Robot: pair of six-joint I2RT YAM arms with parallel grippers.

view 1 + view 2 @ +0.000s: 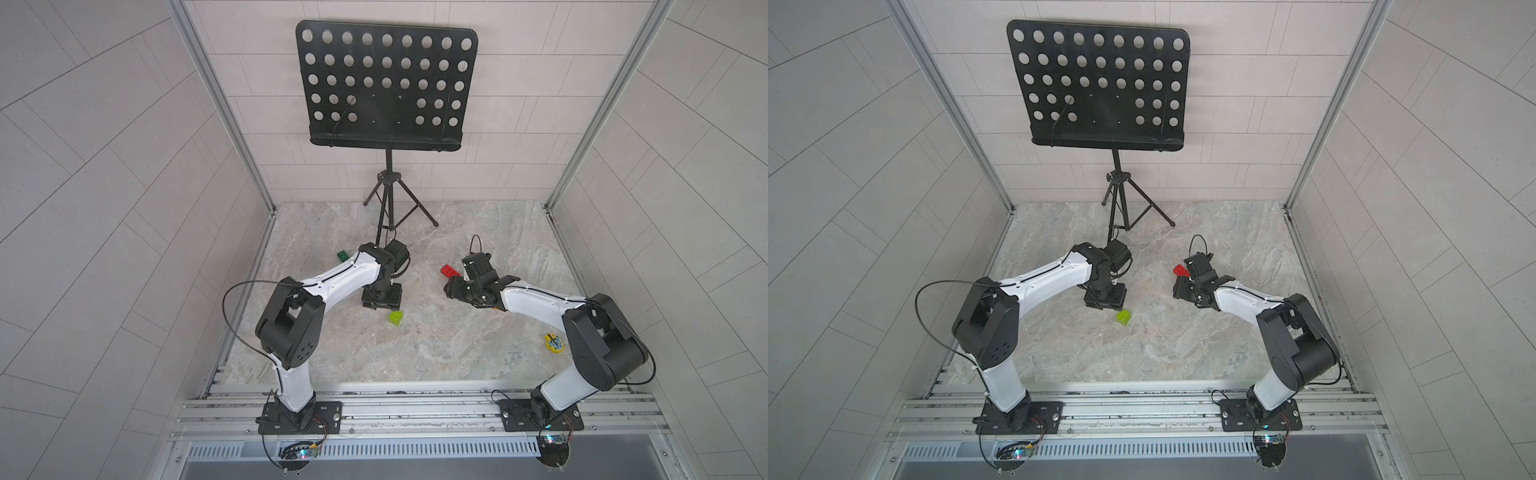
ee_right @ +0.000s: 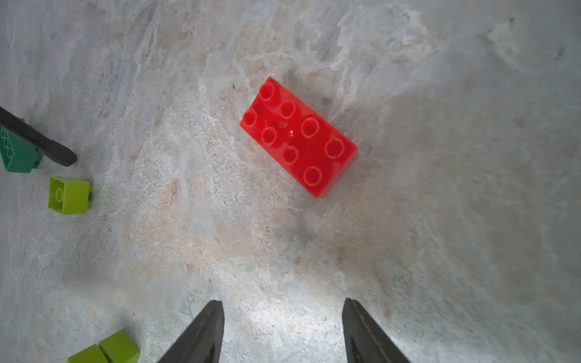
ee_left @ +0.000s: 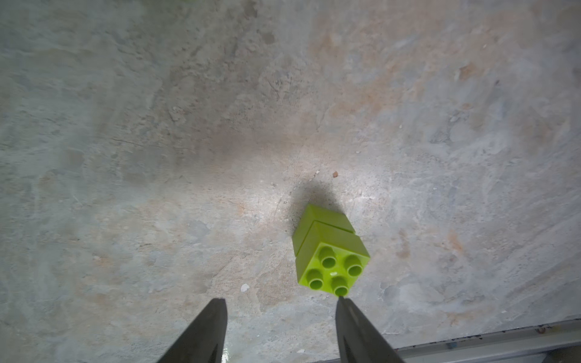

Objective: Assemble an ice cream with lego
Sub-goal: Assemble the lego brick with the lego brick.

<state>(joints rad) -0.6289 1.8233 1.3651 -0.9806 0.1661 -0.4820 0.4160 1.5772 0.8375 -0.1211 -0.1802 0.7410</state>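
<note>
Two lime-green lego bricks (image 3: 330,251) stand stacked studs-up on the stone table (image 1: 436,345), forming the ice cream's narrow stem, and show in both top views (image 1: 395,318) (image 1: 1123,318). My left gripper (image 3: 280,301) hangs open just beside the stack. One fingertip (image 3: 342,303) is at its corner and nothing is between the jaws. A red lego rectangle (image 2: 298,136) lies ahead of my open, empty right gripper (image 2: 283,301). In a top view the red brick (image 1: 451,271) sits right by that gripper (image 1: 449,289). A dark green brick (image 1: 343,255) lies behind the left arm.
A single lime brick (image 2: 69,195) lies on its side near the dark green brick (image 2: 17,154). A black music stand (image 1: 386,83) rises at the back, its tripod legs (image 1: 388,208) on the table. A small yellow round object (image 1: 554,343) sits beside the right arm.
</note>
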